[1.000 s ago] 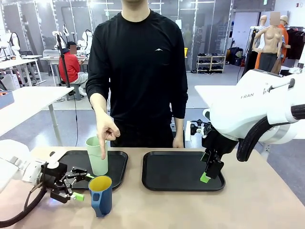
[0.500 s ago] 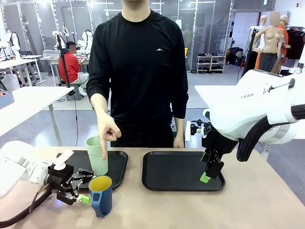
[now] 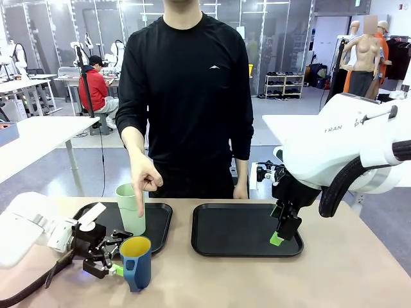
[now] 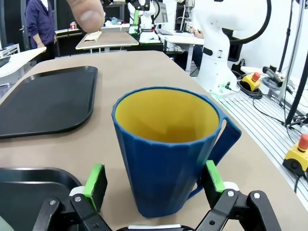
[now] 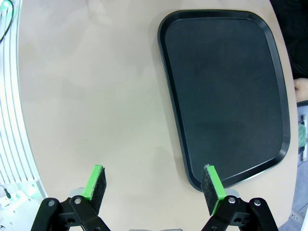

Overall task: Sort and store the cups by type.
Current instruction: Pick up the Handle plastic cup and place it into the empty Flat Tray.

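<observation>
The dark blue mug [image 3: 135, 263] with a yellow inside stands on the table in front of the left tray [image 3: 160, 218]. My left gripper [image 3: 119, 254] is open at table height, right up at the mug's handle. In the left wrist view its left green pad has a gap to the mug and the right one overlaps the handle. The mint-green tumbler [image 3: 130, 210] stands upright on the left tray. The person's hand [image 3: 142, 183] points a finger down in front of it. My right gripper [image 3: 277, 239] hangs open over the right tray's [image 3: 237, 231] front right corner, with nothing between its fingers [image 5: 211, 183].
The right black tray [image 5: 226, 91] is bare. The person stands at the far edge behind both trays. Bare tan tabletop [image 5: 91, 96] lies in front of the trays and to the right.
My left gripper has slid right along the table, from short of the blue mug to right up at its handle. The right arm, tumbler and the person's hand have stayed put.
</observation>
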You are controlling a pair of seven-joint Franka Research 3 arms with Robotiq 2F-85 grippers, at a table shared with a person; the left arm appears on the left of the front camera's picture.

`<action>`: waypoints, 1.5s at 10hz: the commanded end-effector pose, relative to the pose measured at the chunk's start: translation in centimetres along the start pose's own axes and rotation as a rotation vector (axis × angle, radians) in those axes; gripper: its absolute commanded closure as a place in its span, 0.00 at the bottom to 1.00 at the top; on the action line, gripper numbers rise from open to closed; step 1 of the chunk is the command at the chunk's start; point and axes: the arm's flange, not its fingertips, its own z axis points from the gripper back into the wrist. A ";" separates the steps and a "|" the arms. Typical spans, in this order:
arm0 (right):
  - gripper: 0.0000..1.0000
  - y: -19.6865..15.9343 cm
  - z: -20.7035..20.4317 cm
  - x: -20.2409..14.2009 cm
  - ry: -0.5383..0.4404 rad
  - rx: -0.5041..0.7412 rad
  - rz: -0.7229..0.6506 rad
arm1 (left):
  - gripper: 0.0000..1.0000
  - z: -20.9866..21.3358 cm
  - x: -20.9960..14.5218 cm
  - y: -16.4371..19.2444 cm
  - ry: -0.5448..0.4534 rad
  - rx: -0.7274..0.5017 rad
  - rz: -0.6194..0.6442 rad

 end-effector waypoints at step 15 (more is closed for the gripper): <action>0.00 0.1 0.0 0.0 0.006 -0.007 -0.004 | 0.38 -3.9 -1.7 0.7 -0.146 -0.080 -0.051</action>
